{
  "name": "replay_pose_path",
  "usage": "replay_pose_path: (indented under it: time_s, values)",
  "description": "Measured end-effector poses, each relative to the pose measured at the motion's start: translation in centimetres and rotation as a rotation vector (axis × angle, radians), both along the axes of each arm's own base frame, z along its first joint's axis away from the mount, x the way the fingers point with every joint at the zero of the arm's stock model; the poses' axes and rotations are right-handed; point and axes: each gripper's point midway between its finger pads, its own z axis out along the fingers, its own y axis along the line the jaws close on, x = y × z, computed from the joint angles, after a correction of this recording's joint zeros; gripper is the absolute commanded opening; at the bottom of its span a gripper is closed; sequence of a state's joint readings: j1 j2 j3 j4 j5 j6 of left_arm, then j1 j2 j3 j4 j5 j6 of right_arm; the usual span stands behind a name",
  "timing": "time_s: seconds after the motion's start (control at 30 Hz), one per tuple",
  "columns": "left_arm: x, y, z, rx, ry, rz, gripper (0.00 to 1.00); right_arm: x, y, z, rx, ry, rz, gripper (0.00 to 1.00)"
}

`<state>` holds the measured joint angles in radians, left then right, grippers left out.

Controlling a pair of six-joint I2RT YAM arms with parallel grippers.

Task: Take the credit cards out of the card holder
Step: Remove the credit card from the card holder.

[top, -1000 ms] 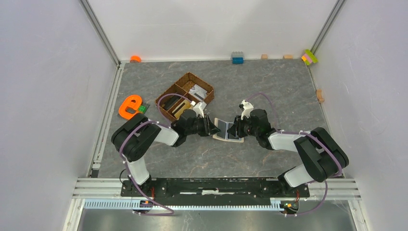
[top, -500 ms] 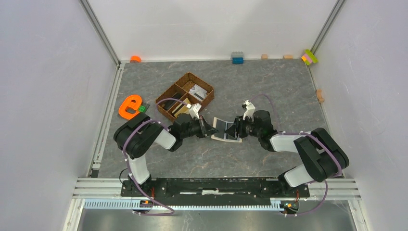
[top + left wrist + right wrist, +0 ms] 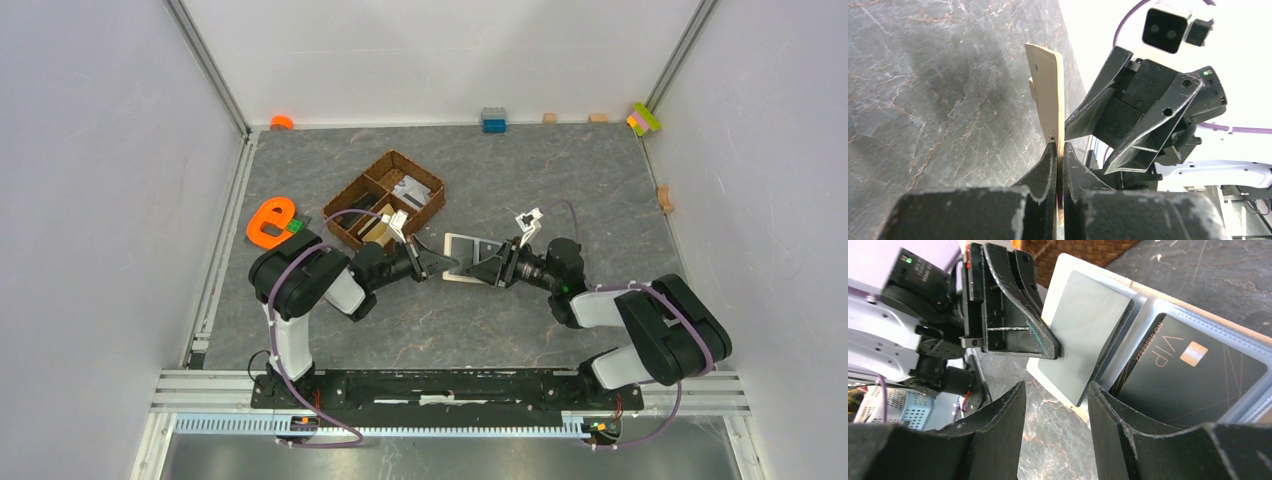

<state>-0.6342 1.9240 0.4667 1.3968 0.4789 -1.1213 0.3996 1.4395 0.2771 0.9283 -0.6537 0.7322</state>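
Note:
The beige card holder (image 3: 462,250) is held open above the floor between my two grippers. My left gripper (image 3: 441,264) is shut on one leaf of it, seen edge-on in the left wrist view (image 3: 1050,95), with the jaws (image 3: 1059,148) clamped on the leaf. In the right wrist view a grey card (image 3: 1083,335) lies on the pale leaf and a black card marked VIP (image 3: 1188,375) sits in a clear sleeve. My right gripper (image 3: 1055,397) is open, and the grey card's lower corner hangs between its fingers. It also shows in the top view (image 3: 488,268).
A brown wicker basket (image 3: 385,198) with compartments stands just behind the left gripper. An orange letter-shaped toy (image 3: 270,222) lies at the left. Small blocks (image 3: 493,120) line the back wall, and another (image 3: 664,198) sits by the right wall.
Both arms have risen and their wrists have drawn apart. The card holder has tipped so its pale leaf faces up, and the left gripper still holds it.

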Motion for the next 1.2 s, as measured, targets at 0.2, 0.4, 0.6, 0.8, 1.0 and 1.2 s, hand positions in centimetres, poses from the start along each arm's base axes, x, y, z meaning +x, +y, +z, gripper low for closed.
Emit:
replay_pose_path:
  time_s: [0.2,0.4,0.6,0.8,1.0,1.2]
  values:
    - [-0.1,0.2,1.4,-0.056,-0.002,-0.01,0.02,-0.2,0.1,1.8,0.113,0.019,0.01,0.51]
    - [-0.4,0.5,2.4,-0.078,-0.008,-0.007,0.02,-0.3,0.3,2.7,0.159,0.029,0.02,0.53]
    - [-0.8,0.4,2.7,-0.083,-0.012,-0.023,0.02,-0.2,0.3,2.8,0.155,0.03,0.022,0.54]
    - [-1.1,0.3,2.8,-0.084,-0.014,-0.04,0.02,0.0,0.4,3.0,0.155,0.03,0.022,0.52]
    - [-1.1,0.3,3.5,-0.099,-0.028,-0.041,0.02,0.1,0.3,4.0,0.199,0.024,0.015,0.32]
    - [-1.3,0.3,4.7,-0.128,-0.043,-0.052,0.02,-0.1,0.2,5.4,0.32,0.099,0.018,0.26]
